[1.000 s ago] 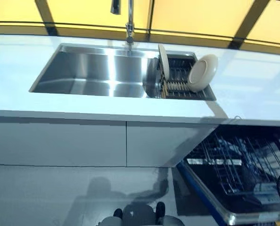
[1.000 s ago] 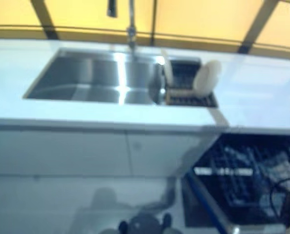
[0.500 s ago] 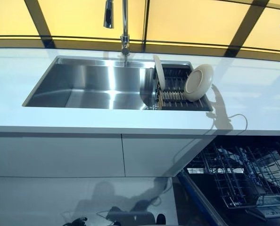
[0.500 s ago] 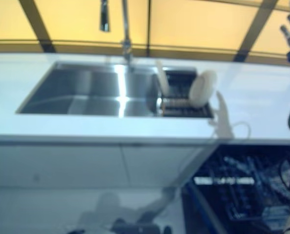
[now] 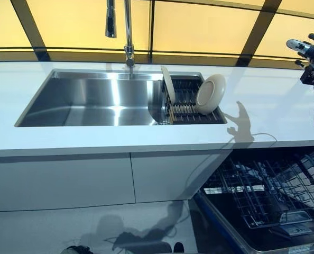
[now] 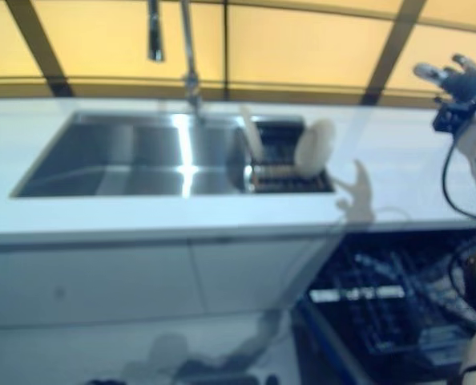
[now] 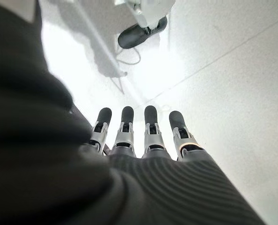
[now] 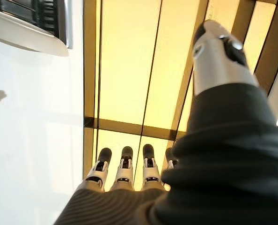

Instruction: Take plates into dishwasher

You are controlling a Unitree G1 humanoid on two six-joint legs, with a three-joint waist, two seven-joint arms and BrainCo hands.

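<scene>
Two cream plates stand in a dark drying rack (image 5: 188, 108) at the right end of the steel sink (image 5: 88, 100). One plate (image 5: 167, 84) stands on edge at the rack's left; the other plate (image 5: 210, 94) leans at its right. The dishwasher's pulled-out lower rack (image 5: 262, 198) shows below the counter at the lower right. My right hand (image 5: 307, 50) is raised above the counter's far right, open and empty, well right of the plates. My left hand (image 7: 143, 136) shows only in its wrist view, fingers straight, empty, over the floor.
A tall tap (image 5: 126, 32) rises behind the sink. The white counter (image 5: 262, 114) runs across the view, with white cabinet fronts (image 5: 67, 180) under it. A yellow panelled wall (image 5: 199, 26) stands behind. A detergent dispenser (image 5: 289, 222) sits on the dishwasher's open door.
The camera has shifted, so the whole scene slid left and down. My right hand has come into view, lowering at the far right above the counter. The plates have not moved.
</scene>
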